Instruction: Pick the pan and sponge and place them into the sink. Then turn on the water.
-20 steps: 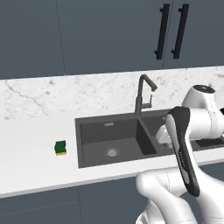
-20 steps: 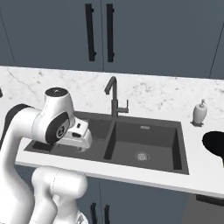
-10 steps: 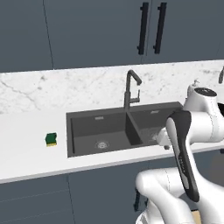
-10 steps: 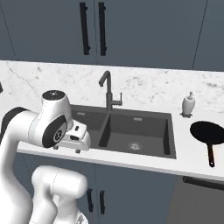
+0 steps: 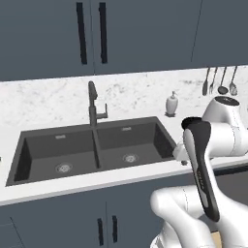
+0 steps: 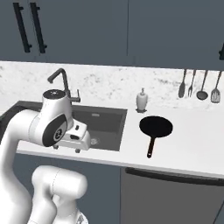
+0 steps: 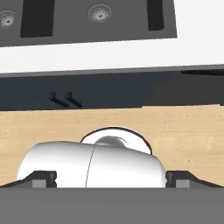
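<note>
The black pan (image 6: 156, 127) lies on the white counter right of the sink (image 6: 109, 126), its brownish handle pointing toward the counter's front edge. The dark double-basin sink (image 5: 97, 150) has a drain in each basin, and the gooseneck faucet (image 5: 92, 102) stands behind its divider. My gripper (image 6: 66, 149) hangs in front of the counter edge, before the sink's right basin, well left of the pan. In the hand view the gripper (image 7: 111, 179) looks down at the floor with its fingertips (image 7: 43, 177) wide apart and nothing between them. The sponge is out of view.
A white soap dispenser (image 6: 141, 100) stands behind the pan, near the sink's back right corner. Several utensils (image 6: 199, 85) hang on the wall at the right. Dark cabinet doors (image 7: 61, 99) run below the counter above a wooden floor (image 7: 183, 127).
The base has driven to the right, so the whole scene has slid left. The pan has come fully into the right base view and the sponge has left the left one. The arm's pose is unchanged.
</note>
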You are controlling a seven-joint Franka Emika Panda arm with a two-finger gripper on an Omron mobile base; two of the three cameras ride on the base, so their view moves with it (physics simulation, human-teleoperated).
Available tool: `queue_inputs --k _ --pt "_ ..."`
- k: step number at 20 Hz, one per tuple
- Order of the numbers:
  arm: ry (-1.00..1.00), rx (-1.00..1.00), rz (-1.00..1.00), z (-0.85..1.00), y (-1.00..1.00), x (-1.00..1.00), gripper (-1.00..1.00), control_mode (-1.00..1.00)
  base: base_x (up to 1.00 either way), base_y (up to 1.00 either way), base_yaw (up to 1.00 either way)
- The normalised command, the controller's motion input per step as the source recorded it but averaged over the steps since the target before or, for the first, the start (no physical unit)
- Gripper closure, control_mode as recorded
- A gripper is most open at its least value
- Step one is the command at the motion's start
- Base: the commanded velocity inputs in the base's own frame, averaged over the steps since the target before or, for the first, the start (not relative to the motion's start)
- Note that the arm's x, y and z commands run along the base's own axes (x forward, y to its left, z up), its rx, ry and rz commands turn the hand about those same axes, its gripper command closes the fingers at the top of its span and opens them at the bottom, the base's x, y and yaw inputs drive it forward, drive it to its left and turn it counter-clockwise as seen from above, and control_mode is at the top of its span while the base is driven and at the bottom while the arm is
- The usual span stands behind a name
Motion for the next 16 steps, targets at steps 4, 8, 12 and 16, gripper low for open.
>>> queue_inputs --k 4,8,12,16 --pt "0.00 0.00 0.00 0.00 0.00 0.00 -1.00 1.00 0.00 -0.59 -0.03" --pt "0.00 0.00 0.00 0.00 0.00 0.00 -1.00 1.00 0.30 -0.03 0.00" --pt "0.00 0.00 0.00 0.00 0.00 0.00 -1.00 1.00 0.68 0.00 0.00" --pt "0.00 0.00 0.00 0.00 0.00 0.00 -1.00 1.00 0.52 -0.08 0.00"
